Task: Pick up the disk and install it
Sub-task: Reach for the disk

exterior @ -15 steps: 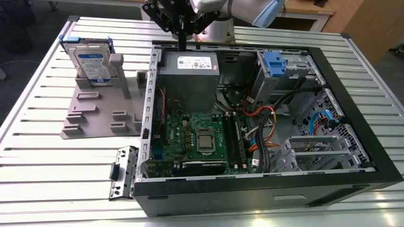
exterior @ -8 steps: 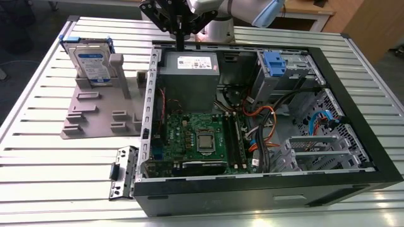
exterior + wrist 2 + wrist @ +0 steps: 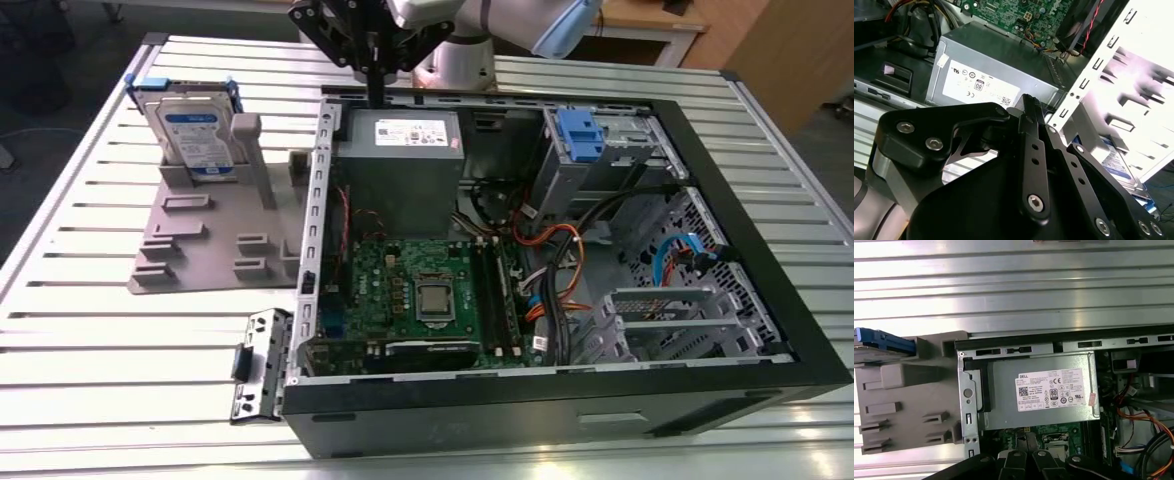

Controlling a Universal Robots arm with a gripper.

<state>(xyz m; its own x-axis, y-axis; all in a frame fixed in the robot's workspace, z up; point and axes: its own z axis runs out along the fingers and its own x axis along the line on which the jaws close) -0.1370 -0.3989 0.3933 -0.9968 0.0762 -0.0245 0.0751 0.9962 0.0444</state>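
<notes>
Silver with blue rails, the disk [image 3: 195,135] is standing upright in the grey stand [image 3: 187,240] at the exterior view's left, beside the computer case [image 3: 534,412]. The gripper [image 3: 378,98] is hanging above the power supply's [image 3: 400,150] far edge, fingers pinched together, gripping nothing.

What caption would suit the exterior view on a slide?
Gripper hovers by the open black computer case; the flat silver hard drive with blue rails stands in a grey plastic holder beside it.
</notes>
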